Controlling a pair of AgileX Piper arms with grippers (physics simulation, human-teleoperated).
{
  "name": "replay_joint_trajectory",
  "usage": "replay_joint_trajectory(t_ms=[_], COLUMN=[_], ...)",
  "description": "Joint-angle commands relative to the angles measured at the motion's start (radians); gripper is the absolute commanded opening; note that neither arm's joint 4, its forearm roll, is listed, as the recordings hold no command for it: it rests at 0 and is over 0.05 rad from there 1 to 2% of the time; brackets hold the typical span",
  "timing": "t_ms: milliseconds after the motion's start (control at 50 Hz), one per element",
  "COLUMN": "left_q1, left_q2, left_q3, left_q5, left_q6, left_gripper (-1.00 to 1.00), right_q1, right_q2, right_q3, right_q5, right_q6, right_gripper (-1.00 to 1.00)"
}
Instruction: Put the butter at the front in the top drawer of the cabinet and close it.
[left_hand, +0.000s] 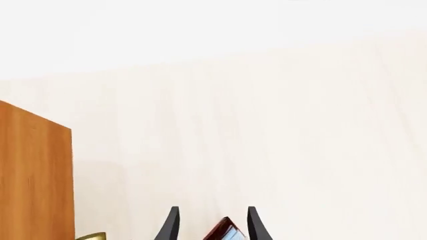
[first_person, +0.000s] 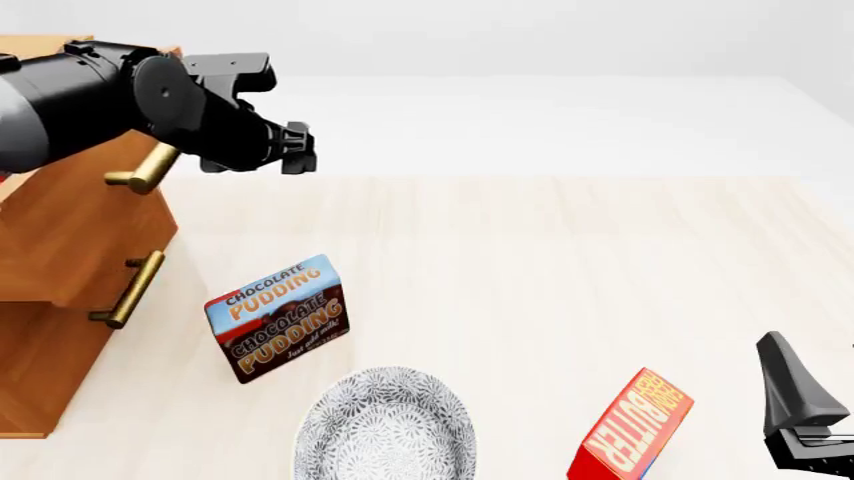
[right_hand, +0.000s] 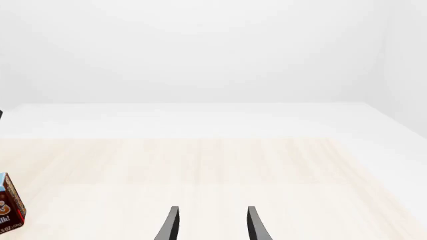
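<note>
Front view: another carton of butter (first_person: 630, 428) is seen leaning at the near edge of the desk (first_person: 534, 270), well to the right, with the right hand (first_person: 801, 420) just beside it and apart from it. The cabinet (first_person: 67, 260) stands at the far left, and its top drawer (first_person: 40, 60) is in view and stands pulled out; a brass handle (first_person: 138, 170) juts out beneath the arm. Between cabinet and carton are set a pudding box (first_person: 276, 318) and a patterned plate (first_person: 387, 425), so the carton appears to have been left where only the right arm reaches it easily, while the drawer falls to the left arm.

The left hand (first_person: 296, 148) is held high, close beside the cabinet's upper part, wrist level and pointing across the desk. In the left wrist view its fingers (left_hand: 172, 224) are seen spread with nothing gripped; the pudding box is glimpsed beyond the gap, not touched. Nothing is held by the right hand either: its dark fingers (right_hand: 172, 222) are parted over bare desk in the right wrist view, aimed forward and low. The butter to be put away is judged to be in the drawer already, and a push of the left hand to shut it would probably be needed next.
</note>
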Motion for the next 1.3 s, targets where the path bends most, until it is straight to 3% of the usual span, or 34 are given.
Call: replay_joint_trajectory(t_ms=[20, 1300], left_q1=[0.043, 0.215], left_q2=[-0.024, -0.132], left_q3=[0.026, 0.168], left_q5=[0.002, -0.018], left_q6=[0.006, -0.009], left_gripper=[1.0, 1.0], right_q1=[0.0, 0.0], right_q2=[-0.001, -0.001], right_q3=[0.001, 0.001], right_q5=[0.0, 0.0], right_q6=[-0.001, -0.001], right_gripper=[1.0, 1.0])
